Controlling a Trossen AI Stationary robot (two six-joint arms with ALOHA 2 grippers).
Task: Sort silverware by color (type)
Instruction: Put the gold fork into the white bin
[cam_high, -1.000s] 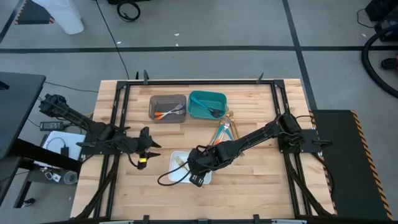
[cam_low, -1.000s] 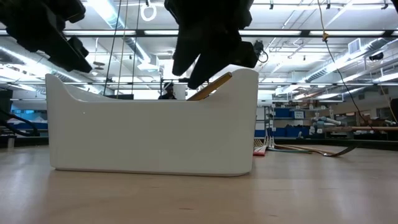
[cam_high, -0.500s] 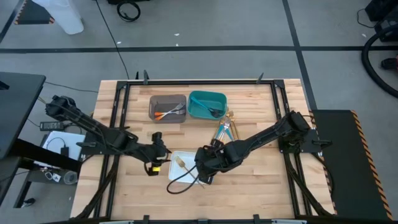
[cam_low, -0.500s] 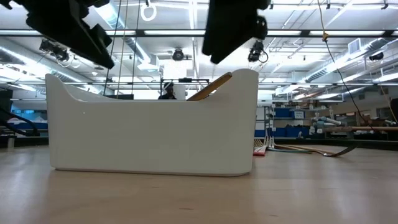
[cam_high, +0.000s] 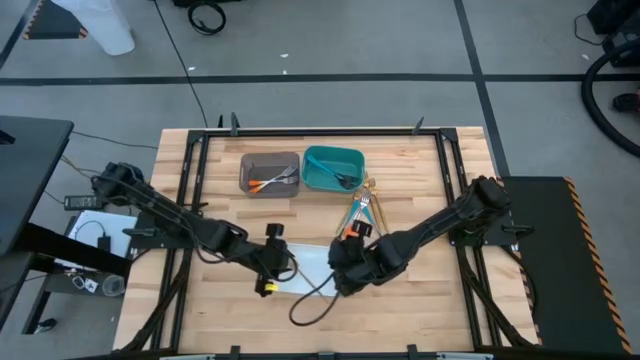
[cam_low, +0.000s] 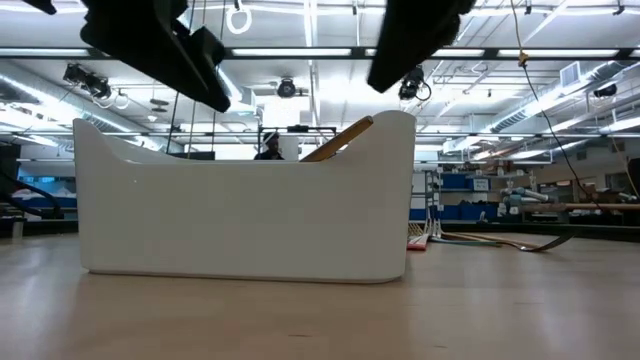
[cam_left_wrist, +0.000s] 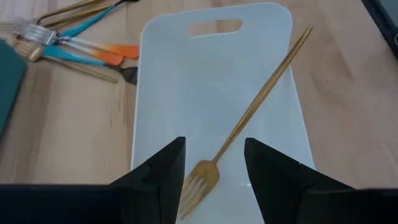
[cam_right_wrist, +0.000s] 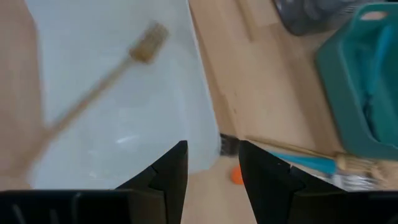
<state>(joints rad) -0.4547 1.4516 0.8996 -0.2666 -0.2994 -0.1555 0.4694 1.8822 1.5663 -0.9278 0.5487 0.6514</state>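
A gold fork (cam_left_wrist: 249, 118) lies in the white tray (cam_left_wrist: 186, 81), tines on the floor and handle end (cam_low: 345, 135) leaning on the rim. My left gripper (cam_left_wrist: 214, 180) hovers open over the tray's left end (cam_high: 300, 262). My right gripper (cam_right_wrist: 213, 171) hangs open above the tray's right edge (cam_right_wrist: 202, 124). Neither holds anything. Loose silverware (cam_high: 360, 210) with teal, orange and gold handles lies on the table beyond the tray.
A grey bin (cam_high: 270, 173) holding orange-handled pieces and a teal bin (cam_high: 333, 168) holding teal pieces stand side by side at the far middle of the table. A black frame (cam_high: 195, 160) runs around the table. Bare wood lies near the front edge.
My left gripper has travelled toward the table's right edge until it is over the tray's left end. My right gripper has shifted right, off the middle of the tray to its right edge, rising and rolling. The gold fork has kept its place in the tray.
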